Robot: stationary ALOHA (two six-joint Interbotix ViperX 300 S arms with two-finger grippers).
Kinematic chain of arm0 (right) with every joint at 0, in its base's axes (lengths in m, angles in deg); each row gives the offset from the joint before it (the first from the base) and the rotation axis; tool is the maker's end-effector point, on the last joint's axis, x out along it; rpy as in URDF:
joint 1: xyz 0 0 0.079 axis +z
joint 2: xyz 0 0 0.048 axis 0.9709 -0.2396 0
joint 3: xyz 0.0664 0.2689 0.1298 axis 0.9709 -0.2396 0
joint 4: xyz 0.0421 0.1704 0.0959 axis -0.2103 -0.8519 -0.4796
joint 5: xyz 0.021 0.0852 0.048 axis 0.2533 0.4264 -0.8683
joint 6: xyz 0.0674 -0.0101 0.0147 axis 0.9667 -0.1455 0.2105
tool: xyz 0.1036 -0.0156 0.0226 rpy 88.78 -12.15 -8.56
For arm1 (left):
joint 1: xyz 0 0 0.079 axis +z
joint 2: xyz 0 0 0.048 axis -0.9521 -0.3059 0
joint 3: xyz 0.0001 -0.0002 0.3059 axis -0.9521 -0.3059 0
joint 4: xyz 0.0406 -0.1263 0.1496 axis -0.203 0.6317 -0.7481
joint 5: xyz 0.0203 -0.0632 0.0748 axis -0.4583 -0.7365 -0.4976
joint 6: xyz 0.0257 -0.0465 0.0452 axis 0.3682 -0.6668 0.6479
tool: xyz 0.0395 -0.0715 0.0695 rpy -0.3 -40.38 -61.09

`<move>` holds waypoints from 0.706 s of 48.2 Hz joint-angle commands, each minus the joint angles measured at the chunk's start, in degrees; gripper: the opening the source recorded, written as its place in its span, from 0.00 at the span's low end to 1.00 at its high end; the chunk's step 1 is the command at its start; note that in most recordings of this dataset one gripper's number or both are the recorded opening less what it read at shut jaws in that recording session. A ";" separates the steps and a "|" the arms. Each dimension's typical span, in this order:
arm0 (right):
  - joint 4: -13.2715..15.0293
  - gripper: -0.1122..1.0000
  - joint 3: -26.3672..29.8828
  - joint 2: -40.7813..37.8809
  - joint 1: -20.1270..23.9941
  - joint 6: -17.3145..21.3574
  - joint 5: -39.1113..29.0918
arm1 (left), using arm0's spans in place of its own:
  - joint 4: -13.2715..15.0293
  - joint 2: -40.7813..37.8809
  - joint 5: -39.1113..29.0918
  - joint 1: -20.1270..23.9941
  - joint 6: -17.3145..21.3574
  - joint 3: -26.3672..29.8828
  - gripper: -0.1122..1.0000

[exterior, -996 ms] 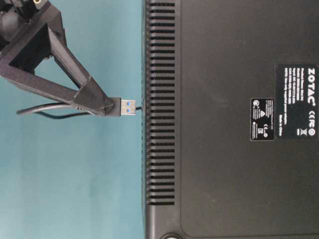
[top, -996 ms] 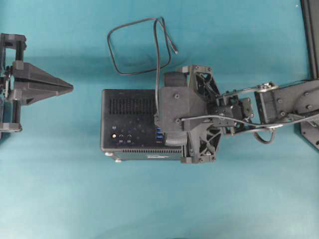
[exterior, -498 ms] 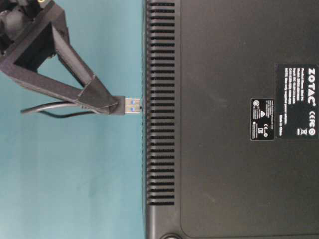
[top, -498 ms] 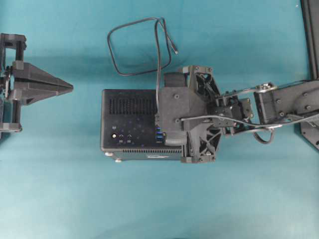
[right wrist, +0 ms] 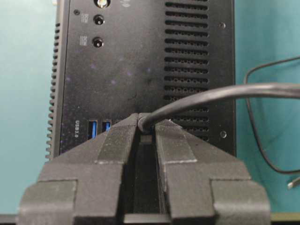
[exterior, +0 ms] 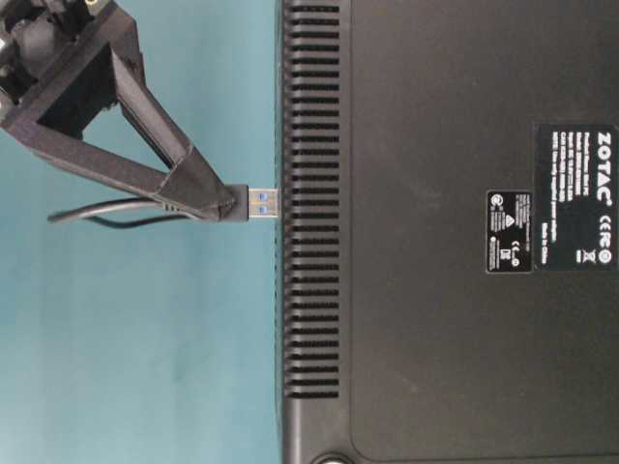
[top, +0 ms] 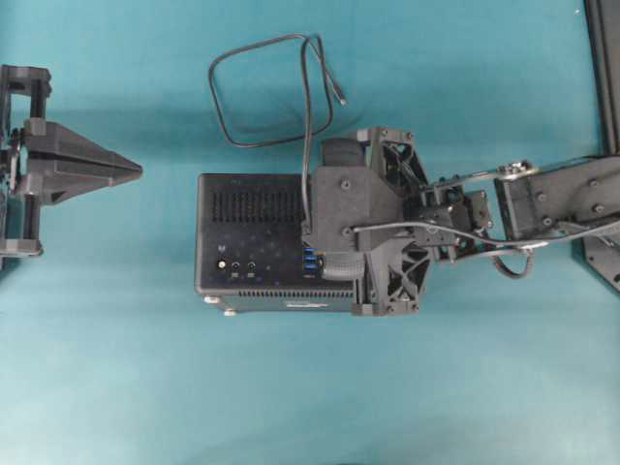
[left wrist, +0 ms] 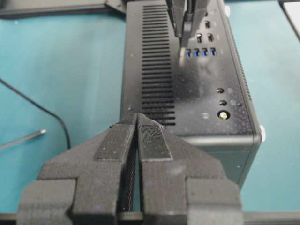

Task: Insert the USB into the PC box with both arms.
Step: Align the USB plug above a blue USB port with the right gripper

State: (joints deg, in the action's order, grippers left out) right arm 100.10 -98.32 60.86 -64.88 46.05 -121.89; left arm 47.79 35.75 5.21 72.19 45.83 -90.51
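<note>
Closer now: since a second ago the right gripper [exterior: 224, 205] has carried the USB [exterior: 261, 202] across the gap, and the silver-and-blue tip sits right at the edge of the PC box [exterior: 455, 232], touching or a hair off. The jaws are clenched on the black plug body, with the cable trailing out behind and looping loose on the desk [top: 116, 387]. In the overhead view the right arm covers the port face; only a few blue ports [top: 310, 260] peek out beside it. The left gripper [top: 131, 170] waits well apart from the box, jaws pressed together on nothing.

To finish well, the plug likely needs to stay square to its socket and go in with a slow, straight push, and the left arm could brace the far side so the box doesn't slide. The tip has not yet entered a port.
</note>
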 commanded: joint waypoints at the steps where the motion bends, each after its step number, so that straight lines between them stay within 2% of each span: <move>1: 0.09 0.19 0.09 0.53 -0.44 0.53 -0.26 | -0.18 0.00 0.35 0.00 0.00 0.88 0.10; 34: -0.26 0.19 0.09 0.18 -0.44 0.62 -0.44 | -0.18 0.00 0.53 0.00 -0.09 0.62 0.10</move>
State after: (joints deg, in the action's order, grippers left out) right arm 100.02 -98.67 60.86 -65.41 46.05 -121.89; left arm 47.79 35.75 5.21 72.28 45.83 -90.60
